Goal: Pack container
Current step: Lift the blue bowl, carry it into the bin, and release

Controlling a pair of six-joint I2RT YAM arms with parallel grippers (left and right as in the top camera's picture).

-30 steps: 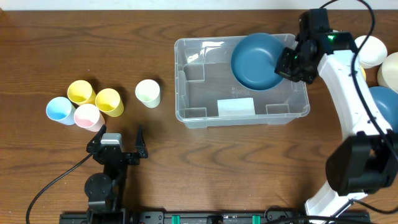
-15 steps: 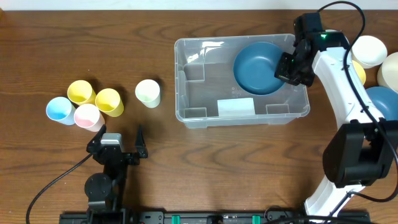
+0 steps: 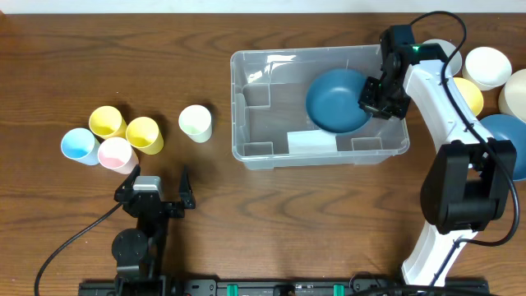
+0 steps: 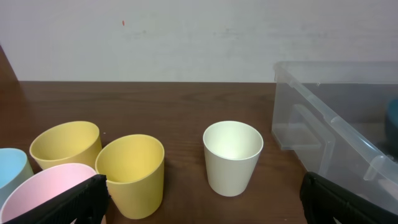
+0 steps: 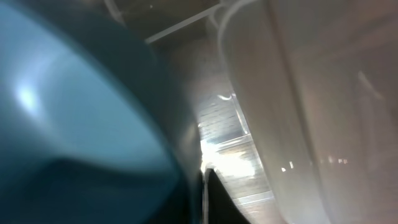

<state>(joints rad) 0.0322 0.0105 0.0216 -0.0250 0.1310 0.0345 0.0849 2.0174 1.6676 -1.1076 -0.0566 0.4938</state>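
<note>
Right tool (image 3: 369, 99) is down inside the container (image 3: 312, 51), right up against its right wall, at the edge of a dark blue bowl (image 3: 333, 100). That bowl lies in the right half of the container, over its floor. From the right wrist the view is a blur: blue bowl filling the left, the clear container wall on the right, one dark finger (image 5: 217, 196) poking up at the bottom. Whether that tool grips the bowl's rim or is apart from it, I cannot tell.

The container itself sits on the brown surface (image 3: 329, 214), long side facing the arms.

Left tool (image 3: 156, 194) hangs well apart from the container, off its near left corner, fingers spread wide with nothing between them.

Just left of the container stands a cream cup (image 3: 196, 122). Farther left is a huddle of two yellow cups (image 3: 107, 122) (image 3: 144, 134), a light blue cup (image 3: 78, 145) and a pink cup (image 3: 115, 153).

Right of the container, more bowls wait: a cream bowl (image 3: 487, 66), a yellow bowl (image 3: 470, 95) and a second blue bowl (image 3: 507, 138), partly behind the right arm.
</note>
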